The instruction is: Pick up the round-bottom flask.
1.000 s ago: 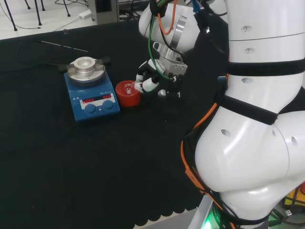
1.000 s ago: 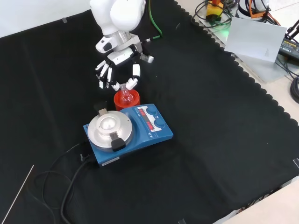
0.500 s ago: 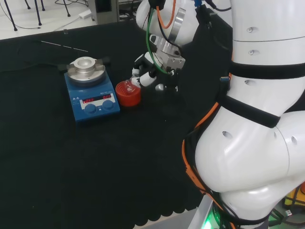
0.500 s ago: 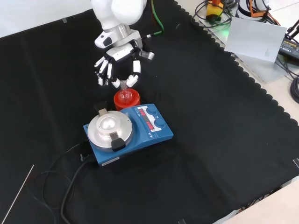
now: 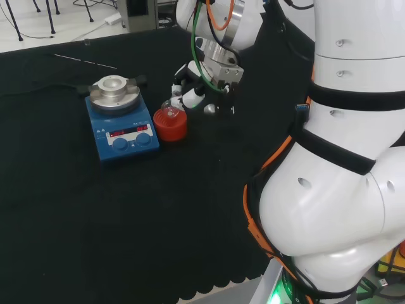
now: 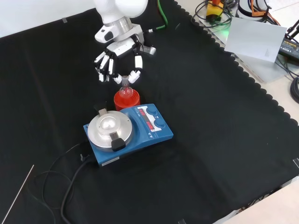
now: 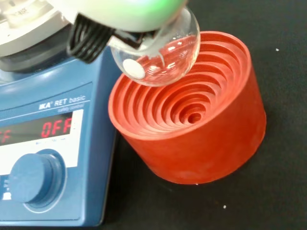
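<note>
1. Seen from the wrist, the round-bottom flask [image 7: 160, 50] hangs clear of the red ribbed stand [image 7: 192, 112], its clear bulb lifted out of the stepped rings and nothing touching its underside. A small white pellet lies inside the bulb, probably a stir bar, though the curved glass makes that hard to confirm.

2. Just beside the stand sits a blue stirrer plate [image 7: 43, 158], its dial and display turned toward the wrist camera.

3. In the front view, the hand [image 6: 117, 58] has its fingers curled and pinched on the flask's neck, with the bulb [image 6: 124, 91] hanging below the fingertips and directly above the stand [image 6: 126, 101].

4. In the head view, the hand [image 5: 196, 88] holds the flask [image 5: 168, 109] just over the stand [image 5: 169, 125], to the right of the stirrer plate [image 5: 121, 132] on the black cloth [image 5: 126, 209].

5. The flask looks thin, rigid, light and nearly empty, so weight should be little trouble. The glass is smooth and likely slippery, and it would break on a knock against the stirrer plate or a drop. The narrow neck is the sensible place to take hold, since the round bulb gives curled fingers little to grip.
</note>
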Action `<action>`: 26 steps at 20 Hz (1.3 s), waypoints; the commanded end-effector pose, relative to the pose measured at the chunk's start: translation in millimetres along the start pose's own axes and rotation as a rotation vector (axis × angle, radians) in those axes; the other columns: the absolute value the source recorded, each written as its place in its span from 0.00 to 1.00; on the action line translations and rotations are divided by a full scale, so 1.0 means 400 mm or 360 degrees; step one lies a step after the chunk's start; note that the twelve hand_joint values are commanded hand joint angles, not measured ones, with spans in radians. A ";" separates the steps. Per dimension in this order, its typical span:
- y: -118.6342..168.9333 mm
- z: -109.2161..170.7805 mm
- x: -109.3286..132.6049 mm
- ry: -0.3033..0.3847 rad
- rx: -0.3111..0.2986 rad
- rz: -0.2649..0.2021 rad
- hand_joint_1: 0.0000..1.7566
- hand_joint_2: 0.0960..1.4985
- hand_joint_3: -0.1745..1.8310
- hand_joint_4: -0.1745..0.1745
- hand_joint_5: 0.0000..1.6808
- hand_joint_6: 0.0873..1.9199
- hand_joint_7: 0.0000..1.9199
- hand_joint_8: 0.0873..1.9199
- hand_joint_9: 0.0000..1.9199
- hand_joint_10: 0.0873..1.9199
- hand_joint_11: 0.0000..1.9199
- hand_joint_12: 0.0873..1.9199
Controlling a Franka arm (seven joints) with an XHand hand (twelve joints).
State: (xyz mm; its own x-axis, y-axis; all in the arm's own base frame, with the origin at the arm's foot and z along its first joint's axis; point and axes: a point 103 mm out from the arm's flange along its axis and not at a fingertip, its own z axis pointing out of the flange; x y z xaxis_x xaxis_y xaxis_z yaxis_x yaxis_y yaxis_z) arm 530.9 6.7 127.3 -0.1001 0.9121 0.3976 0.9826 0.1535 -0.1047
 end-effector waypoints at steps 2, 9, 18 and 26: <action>-0.011 -0.047 0.051 -0.0087 0.0027 -0.0019 0.64 0.32 0.56 1.00 0.71 0.48 0.25 0.26 0.33 0.25 0.10 0.68; -0.023 -0.112 0.083 -0.0186 0.0054 -0.0040 0.64 0.32 0.56 1.00 0.71 0.48 0.25 0.26 0.33 0.25 0.10 0.68; -0.023 -0.150 0.142 -0.0229 0.0089 -0.0024 0.64 0.32 0.57 1.00 0.71 0.48 0.25 0.26 0.33 0.24 0.10 0.68; -0.030 -0.156 0.186 -0.0293 0.0107 -0.0047 0.64 0.31 0.57 1.00 0.71 0.48 0.25 0.26 0.33 0.24 0.10 0.68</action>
